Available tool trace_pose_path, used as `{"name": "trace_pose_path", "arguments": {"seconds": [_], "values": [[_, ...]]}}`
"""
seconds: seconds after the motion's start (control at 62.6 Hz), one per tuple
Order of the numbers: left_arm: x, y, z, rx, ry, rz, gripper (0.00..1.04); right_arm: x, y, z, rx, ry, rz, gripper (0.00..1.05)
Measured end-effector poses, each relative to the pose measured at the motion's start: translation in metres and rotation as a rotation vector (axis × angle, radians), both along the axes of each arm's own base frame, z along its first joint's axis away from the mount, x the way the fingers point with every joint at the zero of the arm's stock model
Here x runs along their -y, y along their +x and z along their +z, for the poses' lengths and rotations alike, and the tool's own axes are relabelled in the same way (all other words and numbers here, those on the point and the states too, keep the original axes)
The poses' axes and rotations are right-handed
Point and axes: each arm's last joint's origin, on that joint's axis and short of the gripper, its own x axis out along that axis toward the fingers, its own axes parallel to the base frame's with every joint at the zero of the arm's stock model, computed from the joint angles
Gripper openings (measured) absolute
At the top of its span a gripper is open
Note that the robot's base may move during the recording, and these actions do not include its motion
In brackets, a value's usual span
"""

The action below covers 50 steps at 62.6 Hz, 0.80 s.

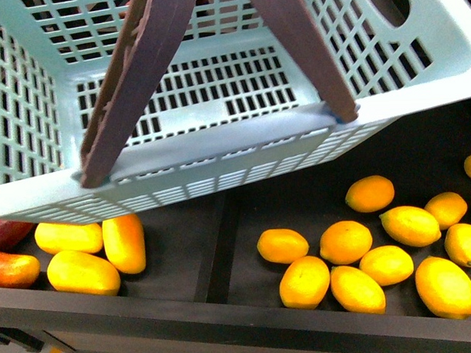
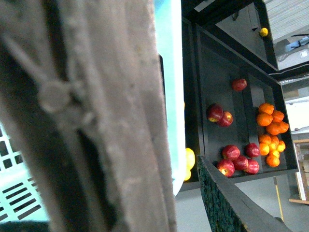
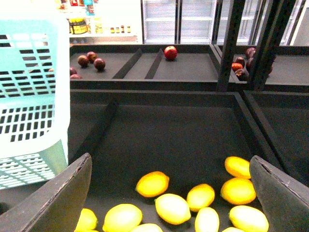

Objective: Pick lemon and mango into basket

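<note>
The teal basket (image 1: 219, 146) hangs tilted in the air above the shelf, its slotted floor bare. My left gripper (image 2: 166, 164) is shut on its brown handle (image 2: 111, 125), which fills the left wrist view; one dark finger (image 2: 231, 203) shows beside it. Yellow mangoes (image 1: 82, 272) lie in the shelf's left compartment, under the basket's near edge. Several lemons (image 1: 346, 242) lie in the right compartment. My right gripper (image 3: 171, 193) is open above the lemons (image 3: 172, 208), with a finger (image 3: 60, 198) on each side and nothing held. The basket (image 3: 29, 96) hangs beside it.
A black divider (image 1: 215, 247) splits mangoes from lemons, and a raised front lip (image 1: 240, 319) edges the shelf. Reddish fruit (image 1: 10, 269) lies at the far left. Apples (image 2: 239, 159) and oranges (image 2: 271, 121) fill other bins. Black uprights (image 3: 231, 43) stand behind the lemon bin.
</note>
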Motion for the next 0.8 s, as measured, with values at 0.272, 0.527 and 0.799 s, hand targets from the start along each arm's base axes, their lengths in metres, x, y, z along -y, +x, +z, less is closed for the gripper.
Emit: {"name": "trace_pose_path", "arguments": {"seconds": [0.272, 0.527, 0.799], "values": [[-0.001, -0.003, 0.005, 0.021, -0.001, -0.017, 0.29, 0.001, 0.0, -0.001, -0.09, 0.051, -0.078, 0.96], [0.0, -0.004, 0.005, 0.021, -0.001, -0.021, 0.29, 0.037, 0.036, -0.012, -0.343, 0.337, -0.354, 0.96], [-0.001, -0.004, 0.005, 0.023, 0.002, -0.015, 0.29, 0.091, 0.125, -0.069, -0.599, 0.315, -0.423, 0.96]]}}
